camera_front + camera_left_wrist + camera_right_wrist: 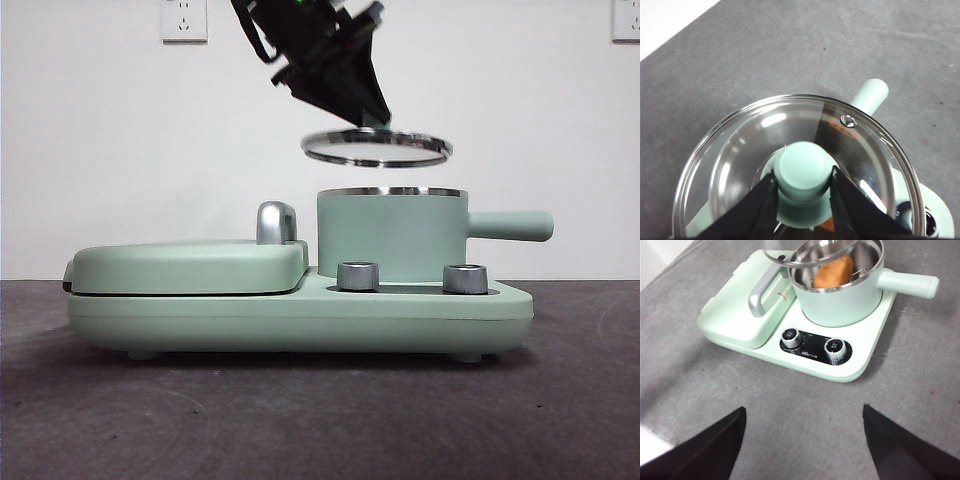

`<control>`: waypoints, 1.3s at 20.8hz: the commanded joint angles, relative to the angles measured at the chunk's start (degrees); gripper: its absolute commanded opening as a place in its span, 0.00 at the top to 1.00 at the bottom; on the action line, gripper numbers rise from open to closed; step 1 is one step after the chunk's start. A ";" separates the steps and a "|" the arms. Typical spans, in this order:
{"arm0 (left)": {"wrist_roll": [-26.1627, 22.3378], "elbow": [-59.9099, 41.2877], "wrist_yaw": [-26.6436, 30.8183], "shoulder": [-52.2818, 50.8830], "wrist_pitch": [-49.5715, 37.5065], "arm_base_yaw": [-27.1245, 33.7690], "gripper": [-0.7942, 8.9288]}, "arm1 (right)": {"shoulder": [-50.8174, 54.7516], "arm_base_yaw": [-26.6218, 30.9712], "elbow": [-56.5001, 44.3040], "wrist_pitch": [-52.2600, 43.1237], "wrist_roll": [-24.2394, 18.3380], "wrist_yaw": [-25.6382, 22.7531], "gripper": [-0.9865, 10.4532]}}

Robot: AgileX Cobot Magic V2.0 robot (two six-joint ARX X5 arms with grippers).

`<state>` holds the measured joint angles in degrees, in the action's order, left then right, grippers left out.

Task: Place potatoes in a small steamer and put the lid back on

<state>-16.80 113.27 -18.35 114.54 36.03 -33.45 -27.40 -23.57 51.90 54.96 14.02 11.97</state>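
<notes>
The left pincer (375,118), clamped on the lid's (376,147) knob, holds it level just above the small steamer (392,235), upper centre of the front view. The potato (834,273) lies inside. The right pincer (805,440) waits agape, well back over the desk (320,420).

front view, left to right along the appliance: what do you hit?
Griddle lid → its chrome handle → left dial → right dial → steamer's side handle. Steamer body and held lid overlap the dials, so left out.

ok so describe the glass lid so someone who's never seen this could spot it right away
Find the mint-green cooker base on the dark table, then the small steamer on it. The lid hangs above that pot, held by its knob in the left claw. Unlike the flat griddle lid alongside, it is clear glass, steel-rimmed.
</notes>
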 commanded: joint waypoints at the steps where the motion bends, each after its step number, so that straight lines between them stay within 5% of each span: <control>1: -0.74 1.62 -3.13 1.90 -2.12 -0.28 0.91 | -0.09 -0.28 0.46 -0.72 1.01 0.02 0.59; 27: -2.36 1.62 -7.10 6.38 -5.62 1.51 0.91 | -0.09 -0.28 0.48 -0.79 3.61 0.02 0.59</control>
<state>-18.15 113.27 -25.41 119.77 31.83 -31.73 -27.40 -23.57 51.90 54.83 16.99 11.97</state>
